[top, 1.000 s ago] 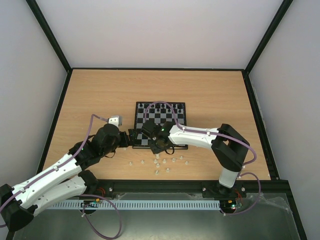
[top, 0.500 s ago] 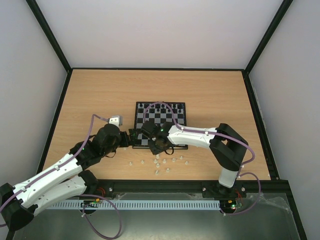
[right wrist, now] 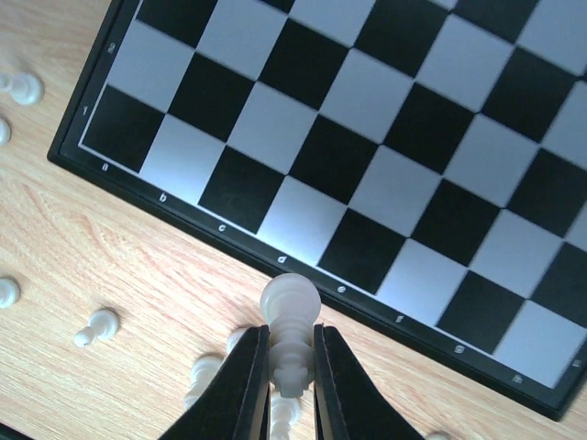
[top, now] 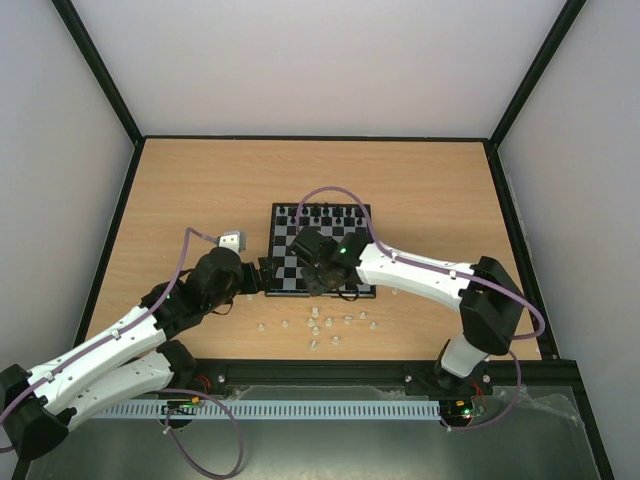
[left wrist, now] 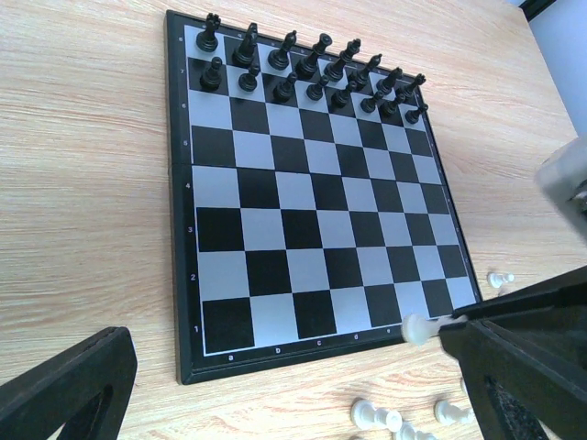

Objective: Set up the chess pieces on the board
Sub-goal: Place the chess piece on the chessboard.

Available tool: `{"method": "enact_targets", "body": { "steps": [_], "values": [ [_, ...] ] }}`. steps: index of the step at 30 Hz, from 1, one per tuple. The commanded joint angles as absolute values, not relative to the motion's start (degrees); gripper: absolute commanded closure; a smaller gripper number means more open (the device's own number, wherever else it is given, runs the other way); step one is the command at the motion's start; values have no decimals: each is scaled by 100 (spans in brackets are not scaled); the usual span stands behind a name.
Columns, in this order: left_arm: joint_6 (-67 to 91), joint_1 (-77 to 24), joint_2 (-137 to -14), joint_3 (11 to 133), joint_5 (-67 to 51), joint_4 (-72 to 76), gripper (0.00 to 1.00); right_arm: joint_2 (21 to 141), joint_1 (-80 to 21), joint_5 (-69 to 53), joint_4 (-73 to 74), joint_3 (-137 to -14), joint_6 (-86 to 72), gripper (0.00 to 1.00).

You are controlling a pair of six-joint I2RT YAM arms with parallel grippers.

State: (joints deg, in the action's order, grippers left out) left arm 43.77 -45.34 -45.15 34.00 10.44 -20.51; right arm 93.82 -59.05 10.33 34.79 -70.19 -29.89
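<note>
The board lies flat mid-table, with black chess pieces lined up in its two far rows. The rest of the board is bare. My right gripper is shut on a white piece and holds it above the board's near edge, around the d file. That piece also shows in the left wrist view. My left gripper is open and empty, low at the board's near left corner. Loose white pieces stand on the table in front of the board.
Several loose white pieces stand upright on the wood near the board's front edge. A small grey block sits on my left arm, left of the board. Black rails and white walls enclose the table.
My right gripper has moved away from the loose white pieces toward the board, carrying the white piece, and its elbow swung right. The left arm has barely moved.
</note>
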Motion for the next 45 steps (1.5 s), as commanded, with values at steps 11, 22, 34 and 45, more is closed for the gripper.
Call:
{"method": "enact_targets", "body": {
  "steps": [11, 22, 34, 45],
  "values": [
    [4380, -4498, -4661, 3379, 1081, -1913, 1, 8781, -4963, 1501, 4332, -7372, -2446, 89],
    [4351, -4483, -4835, 3387, 1062, -1816, 0, 9318, -4913, 932, 3951, -7212, -2364, 89],
    [4373, -4447, -4913, 3343, 1030, -1741, 1, 9669, -5149, 670, 3868, -7036, -2303, 89],
    [4412, -4447, -4854, 3291, 1022, -1731, 1, 9855, -5408, 766, 3956, -7085, -2372, 87]
  ]
}}
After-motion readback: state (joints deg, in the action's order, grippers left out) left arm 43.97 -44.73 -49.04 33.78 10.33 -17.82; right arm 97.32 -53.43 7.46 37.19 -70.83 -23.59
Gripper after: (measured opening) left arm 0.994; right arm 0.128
